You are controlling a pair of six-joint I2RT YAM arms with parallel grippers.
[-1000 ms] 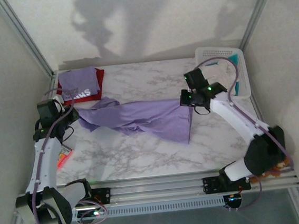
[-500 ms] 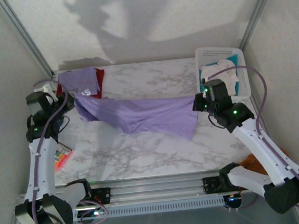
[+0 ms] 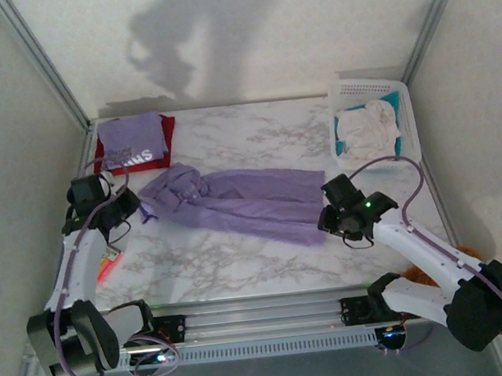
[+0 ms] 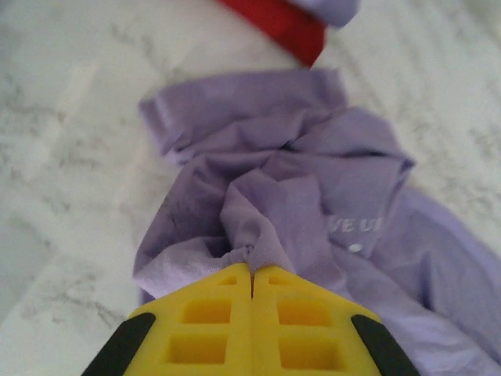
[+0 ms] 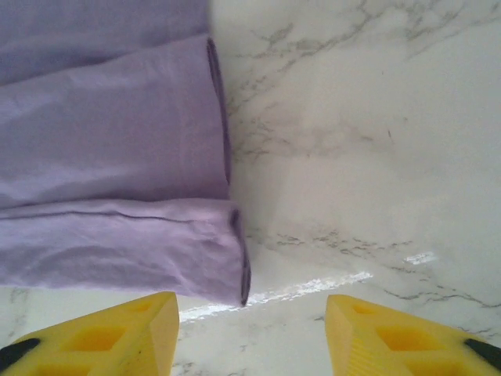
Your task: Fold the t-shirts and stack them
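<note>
Left hand (image 4: 252, 283) pinches the left end of the crumpled lavender cloth t-shirt (image 3: 235, 203) lying across the marble tabletop (image 3: 267, 258); right hand (image 5: 250, 317) gapes empty beside its hem. Best smooth it flat before folding.

Top cam: high, behind arm bases, looks down on whole tabletop (image 3: 240, 262). Wrist cams: close-up, looking past left claw (image 4: 252, 272) and right claw (image 5: 251, 315). All share the lavender shirt (image 3: 244, 203).
</note>
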